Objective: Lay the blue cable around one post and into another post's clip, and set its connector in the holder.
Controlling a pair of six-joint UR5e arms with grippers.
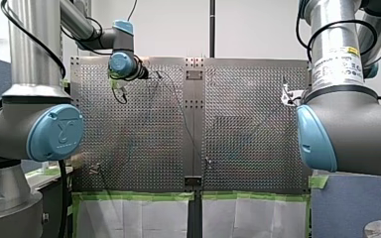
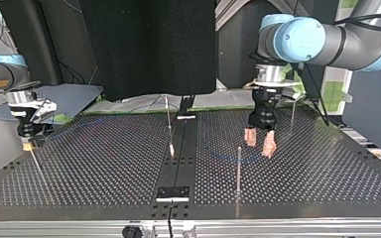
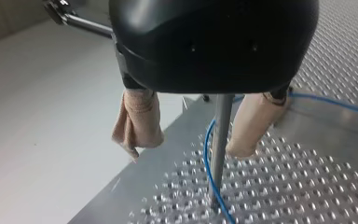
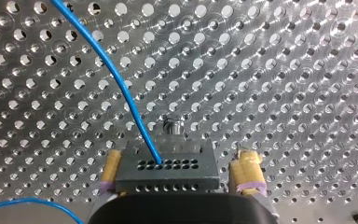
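1. A perforated metal desk (image 1: pixel 248 124) has two robot arms reaching over it, one from each side.
2. My left tool (image 3: pixel 185 150) is black, with beige wrapped fingers (image 3: pixel 140 116). They are spread wide and hold nothing.
3. In the left wrist view a thin upright metal post (image 3: pixel 220 140) shows in the gap between those fingers and touches neither. I cannot tell whether it stands between them or just beyond.
4. The blue cable (image 3: pixel 208 158) lies on the desk. It bends around one side of that post, close against its foot, and runs off behind one finger.
5. My right tool (image 4: pixel 179 163) sits low over the desk at the top view's left edge, well apart from the left tool.
6. Its yellow pads (image 4: pixel 248 172) stand apart on either side of a black connector block (image 4: pixel 168 176) with two rows of small holes. One pad is at the block's edge and the other shows a clear gap, so the block is not clamped.
7. The cable's end enters a hole in the block's farther row. From there it arcs away across the desk.
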